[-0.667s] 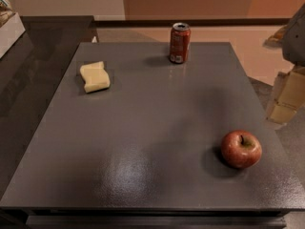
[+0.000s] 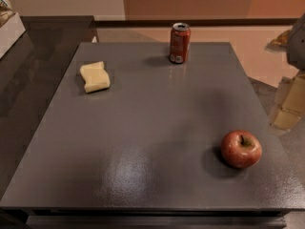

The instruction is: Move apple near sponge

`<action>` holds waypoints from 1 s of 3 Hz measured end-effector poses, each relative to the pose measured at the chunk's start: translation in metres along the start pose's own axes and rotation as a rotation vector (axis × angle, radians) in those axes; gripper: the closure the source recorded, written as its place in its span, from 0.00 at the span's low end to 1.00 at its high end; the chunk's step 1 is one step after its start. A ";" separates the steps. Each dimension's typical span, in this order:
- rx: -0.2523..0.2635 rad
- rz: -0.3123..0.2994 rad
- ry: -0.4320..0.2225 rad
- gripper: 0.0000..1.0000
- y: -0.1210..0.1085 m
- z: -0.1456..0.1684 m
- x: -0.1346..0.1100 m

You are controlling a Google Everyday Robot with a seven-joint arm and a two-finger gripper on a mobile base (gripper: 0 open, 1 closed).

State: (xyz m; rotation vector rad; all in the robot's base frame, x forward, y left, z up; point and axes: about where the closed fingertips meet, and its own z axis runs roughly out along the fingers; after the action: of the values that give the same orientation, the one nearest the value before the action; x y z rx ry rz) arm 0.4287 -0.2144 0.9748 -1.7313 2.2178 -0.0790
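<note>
gripper (image 2: 287, 112) sank slightly beyond table's (image 2: 143, 147) right edge; apple (image 2: 241, 149) stem points up.

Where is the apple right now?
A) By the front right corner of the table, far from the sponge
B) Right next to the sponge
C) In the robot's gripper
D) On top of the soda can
A: the apple sits near the front right corner of the table, while the sponge lies far off at the back left. The gripper hovers beyond the table's right edge, apart from the apple.
</note>
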 end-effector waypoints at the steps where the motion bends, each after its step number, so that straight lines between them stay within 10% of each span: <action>1: -0.038 -0.020 -0.023 0.00 0.023 0.005 0.002; 3: -0.115 -0.060 -0.090 0.00 0.062 0.043 0.000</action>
State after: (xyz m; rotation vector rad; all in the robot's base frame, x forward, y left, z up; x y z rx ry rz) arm 0.3827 -0.1916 0.9186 -1.8243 2.1443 0.1128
